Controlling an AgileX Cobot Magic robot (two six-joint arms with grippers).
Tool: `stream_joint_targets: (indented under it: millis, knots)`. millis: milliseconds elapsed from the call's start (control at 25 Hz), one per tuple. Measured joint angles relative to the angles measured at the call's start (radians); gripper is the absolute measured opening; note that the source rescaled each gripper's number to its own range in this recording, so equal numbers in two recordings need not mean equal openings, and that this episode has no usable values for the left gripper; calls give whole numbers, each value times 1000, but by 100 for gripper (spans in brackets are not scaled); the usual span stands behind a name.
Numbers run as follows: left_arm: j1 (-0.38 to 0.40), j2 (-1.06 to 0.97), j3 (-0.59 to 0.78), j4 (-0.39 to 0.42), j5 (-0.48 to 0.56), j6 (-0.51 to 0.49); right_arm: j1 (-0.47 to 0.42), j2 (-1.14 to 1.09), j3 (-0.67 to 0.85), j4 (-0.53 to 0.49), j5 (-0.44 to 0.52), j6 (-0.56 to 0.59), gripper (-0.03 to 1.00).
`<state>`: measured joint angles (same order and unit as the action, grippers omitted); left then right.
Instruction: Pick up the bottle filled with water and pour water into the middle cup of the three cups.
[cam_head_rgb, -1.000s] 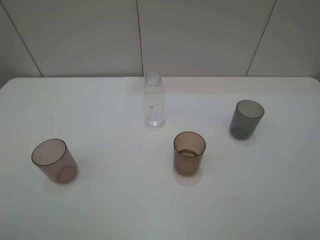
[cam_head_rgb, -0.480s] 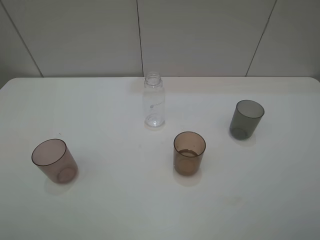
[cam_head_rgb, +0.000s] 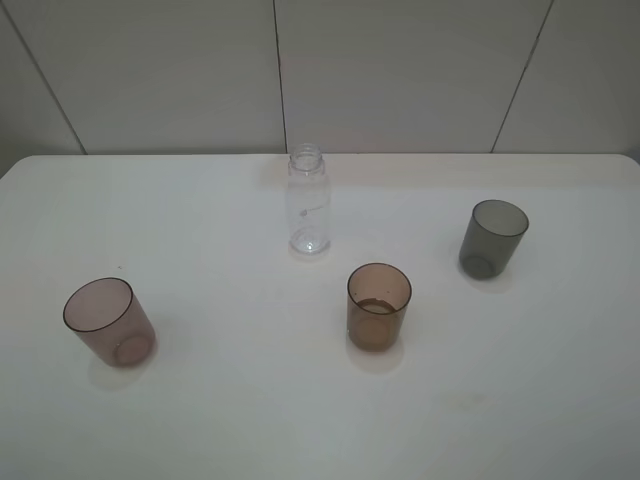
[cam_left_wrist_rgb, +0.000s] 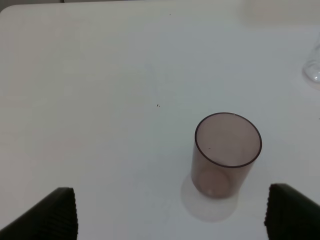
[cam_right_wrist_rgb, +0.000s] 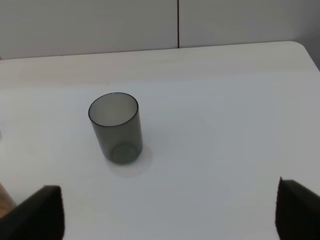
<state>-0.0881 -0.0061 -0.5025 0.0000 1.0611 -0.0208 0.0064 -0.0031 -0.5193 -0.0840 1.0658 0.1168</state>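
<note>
Exterior high view shows the bottle upright at upper centre, both grippers spread wide, empty, neither clearly nearer.

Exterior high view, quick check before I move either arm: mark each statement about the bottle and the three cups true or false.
1. The bottle stands upright with no cap. True.
2. The amber middle cup lies on its side. False: it stands upright, mouth up.
3. The grey cup is the rightmost of the three cups. True.
4. The left gripper is shut on the pink cup. False: its fingers are spread wide, and the pink cup stands apart from them.
5. The bottle touches the amber cup. False: bare table shows between them.
</note>
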Motion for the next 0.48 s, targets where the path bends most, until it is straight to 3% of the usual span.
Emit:
stream_joint_targets:
  millis: [480]
  knots:
    - [0,0,0,0,0,0,-3,0,0,0,0,0,100]
